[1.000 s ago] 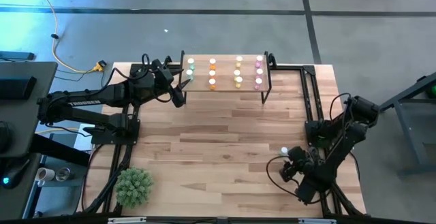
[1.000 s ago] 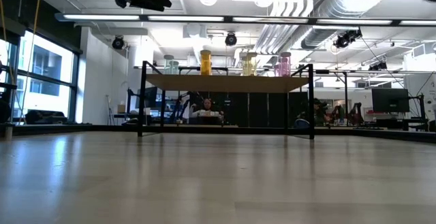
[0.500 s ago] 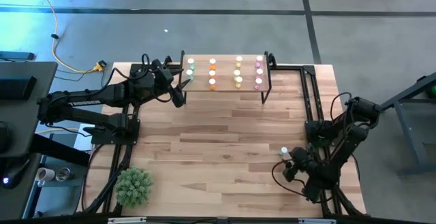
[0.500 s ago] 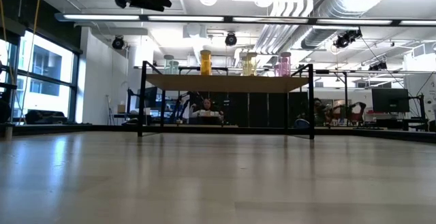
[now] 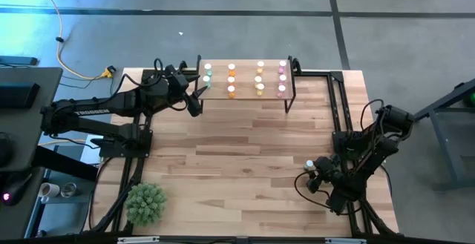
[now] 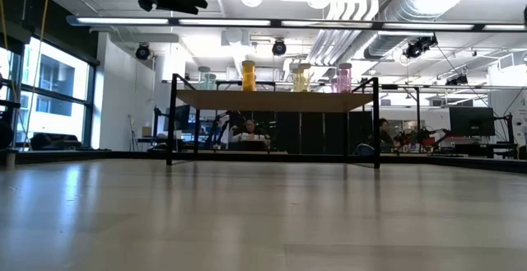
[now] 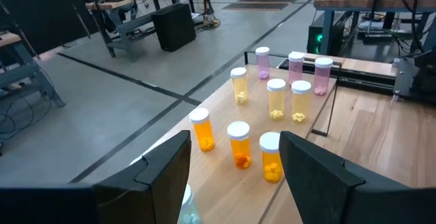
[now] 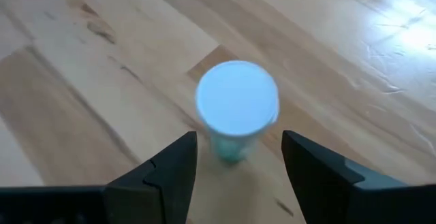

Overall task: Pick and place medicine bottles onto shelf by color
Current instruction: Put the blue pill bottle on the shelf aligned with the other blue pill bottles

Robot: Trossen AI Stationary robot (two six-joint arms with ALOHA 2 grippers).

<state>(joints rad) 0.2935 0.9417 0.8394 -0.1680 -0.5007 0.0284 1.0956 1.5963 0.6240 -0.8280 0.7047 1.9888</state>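
- High view: shelf (image 5: 245, 99) at the table's far edge carries eleven bottles in colour columns. Left gripper (image 5: 199, 90) hovers by the shelf's left end. Right gripper (image 5: 315, 179) is at the near right, over a lone green bottle (image 5: 309, 165).
- Low view: shelf bottles (image 6: 249, 75) upright, green to pink. Only the left gripper shows.
- Left wrist: fingers (image 7: 163, 173) spread, empty; orange bottles (image 7: 239, 144) just ahead.
- Right wrist: fingers (image 8: 174, 169) spread either side of the white cap (image 8: 237, 107), not touching.
- Step: looks like grasp approach on the last bottle. Next: descend, pinch, carry to the green column.
- No readable labels or writing.
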